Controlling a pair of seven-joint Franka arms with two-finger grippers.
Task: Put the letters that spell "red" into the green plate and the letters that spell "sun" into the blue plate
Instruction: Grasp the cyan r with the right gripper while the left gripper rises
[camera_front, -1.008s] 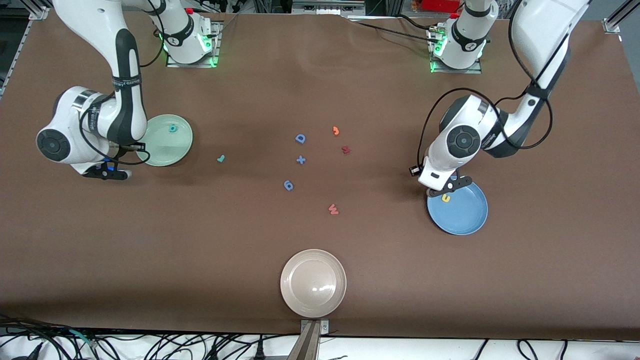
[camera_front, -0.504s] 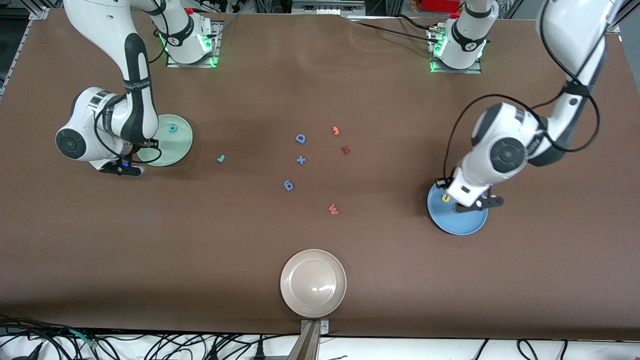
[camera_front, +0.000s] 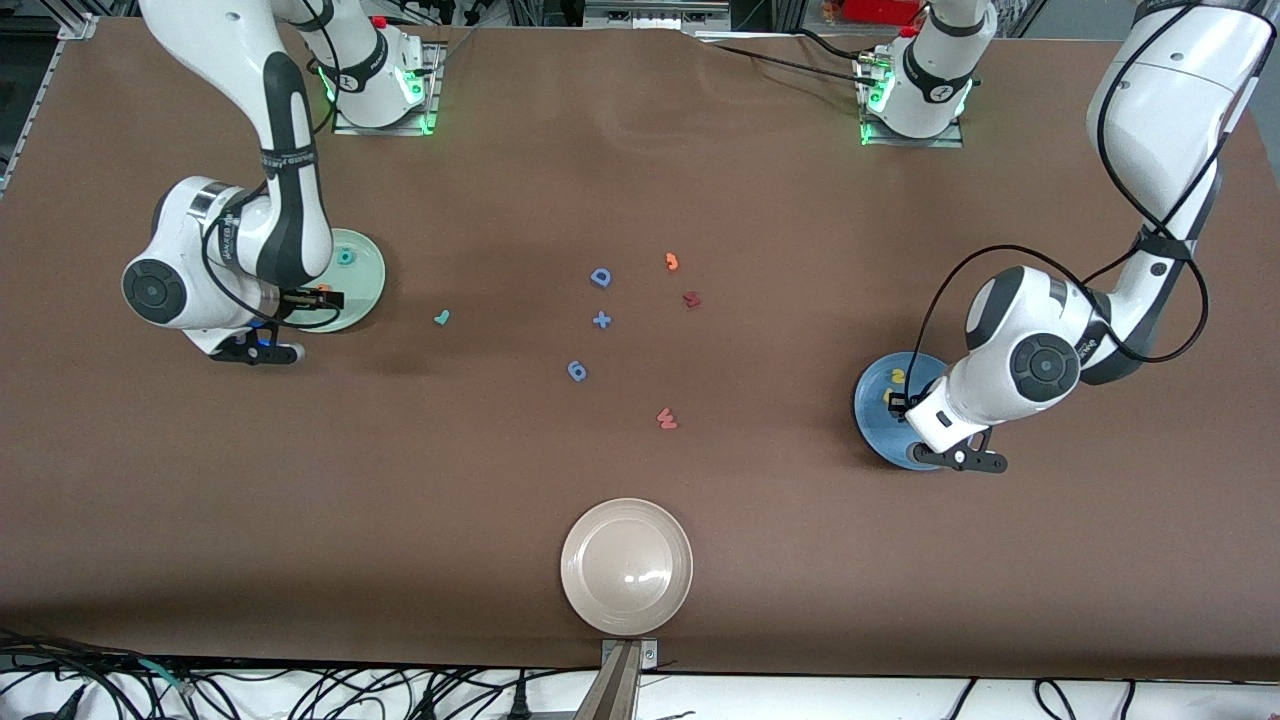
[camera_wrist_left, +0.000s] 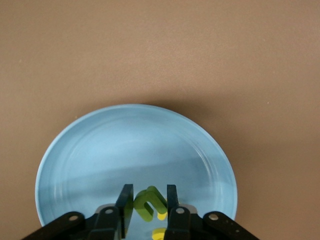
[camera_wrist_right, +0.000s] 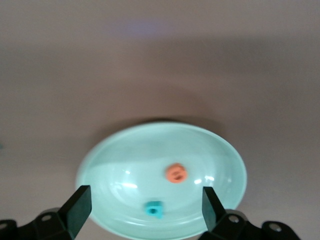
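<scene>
In the left wrist view my left gripper (camera_wrist_left: 149, 192) is shut on the green "n" (camera_wrist_left: 146, 206), which sits tilted between the fingers just over the blue plate (camera_wrist_left: 125, 145). Yellow letters (camera_wrist_left: 160, 216) lie in that plate under it, and two of them (camera_front: 897, 377) show in the front view. My right gripper (camera_wrist_right: 146, 200) stands wide open over the green plate (camera_wrist_right: 125, 155). Lying in it are the orange "e" (camera_wrist_right: 176, 173) and the teal "d" (camera_wrist_right: 154, 208). The teal "r" (camera_front: 441, 317) rests on the table beside the green plate (camera_front: 360, 290), toward the middle.
Mid-table lie a blue "D" (camera_front: 600, 277), a blue plus (camera_front: 601, 320), a blue "6" (camera_front: 577, 371), an orange "3" (camera_front: 672, 261), a dark red letter (camera_front: 691, 299) and a red "w" (camera_front: 667, 419). A beige plate (camera_front: 590, 590) sits at the near edge.
My right gripper moved over the green plate and opened; the orange "e" now lies in the plate. My left arm carried the green "n" across the blue plate.
</scene>
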